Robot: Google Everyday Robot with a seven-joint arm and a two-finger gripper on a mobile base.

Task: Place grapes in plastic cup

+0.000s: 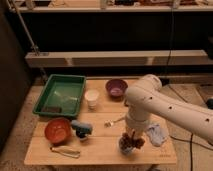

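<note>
A wooden table (102,145) stands on a speckled floor (20,132). Behind it, metal shelving (115,57) runs across a dark wall. The gripper (131,141) hangs over the table's front edge.

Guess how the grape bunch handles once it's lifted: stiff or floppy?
Probably floppy: the grapes are a bunch of many small dark berries, so they would likely sag and swing. Single grapes may drop off and roll on the table. The claw is right at the bunch, near the table's front edge.

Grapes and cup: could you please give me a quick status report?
Gripper low at the table's front right, over the plastic cup. Grapes at the cup's rim beneath the gripper. Crumpled cloth close beside it.
</note>
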